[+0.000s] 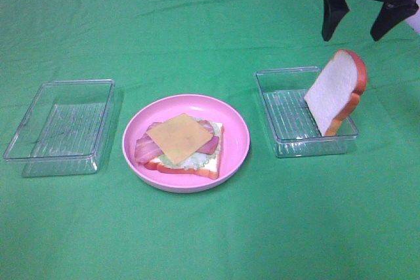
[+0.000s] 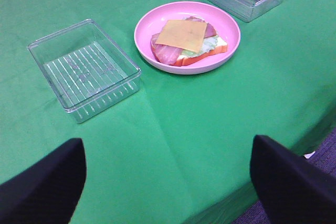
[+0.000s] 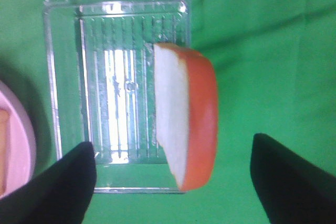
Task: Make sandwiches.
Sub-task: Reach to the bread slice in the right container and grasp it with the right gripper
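On the pink plate (image 1: 237,129) lies an open sandwich (image 1: 184,143): a bread slice, lettuce, bacon and a yellow cheese square (image 1: 180,134) on top; the left wrist view shows the sandwich (image 2: 188,43) too. A second bread slice (image 1: 335,91) leans upright against the right wall of the right clear tray (image 1: 279,119), also seen as the slice (image 3: 185,114) from above. My right gripper (image 1: 359,24) hangs open above and behind that slice, holding nothing. My left gripper (image 2: 168,177) is open over the near table edge, empty.
An empty clear tray (image 1: 60,126) sits left of the plate, also shown in the left wrist view as the tray (image 2: 84,69). Green cloth (image 1: 197,31) covers the table. The table's near edge shows at lower right in the left wrist view.
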